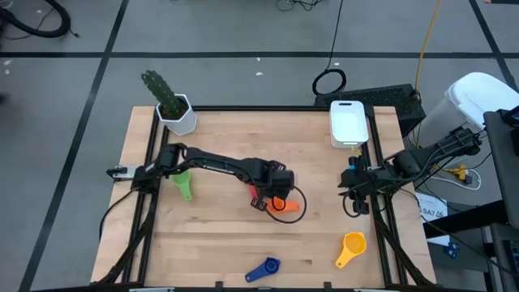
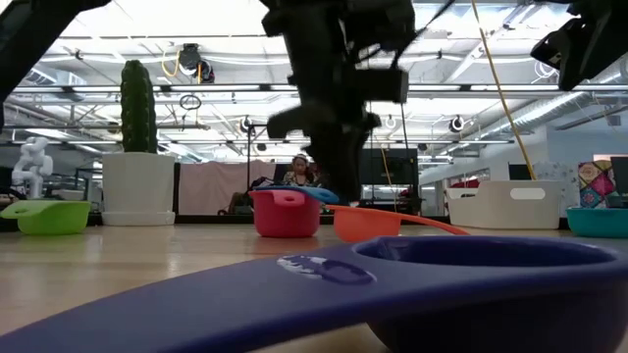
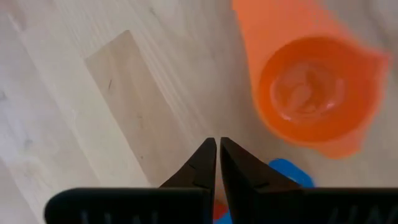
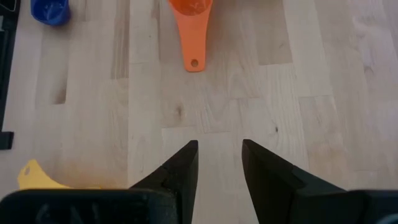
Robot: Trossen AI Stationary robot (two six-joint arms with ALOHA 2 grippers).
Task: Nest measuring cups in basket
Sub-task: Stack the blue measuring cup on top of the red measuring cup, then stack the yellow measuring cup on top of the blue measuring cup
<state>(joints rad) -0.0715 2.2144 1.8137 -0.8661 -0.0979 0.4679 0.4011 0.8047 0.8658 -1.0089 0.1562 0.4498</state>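
Your left gripper (image 3: 217, 163) hangs mid-table with its fingers closed on something blue, just above the red cup (image 2: 287, 212) and beside the orange cup (image 3: 314, 93). A blue bit shows under the fingertips. Your right gripper (image 4: 219, 163) waits at the table's right edge, fingers parted and empty. Farther out lie the green cup (image 1: 184, 188), the yellow cup (image 1: 352, 246) and the dark blue cup (image 1: 263, 269). The basket (image 1: 349, 122) sits at the far right corner.
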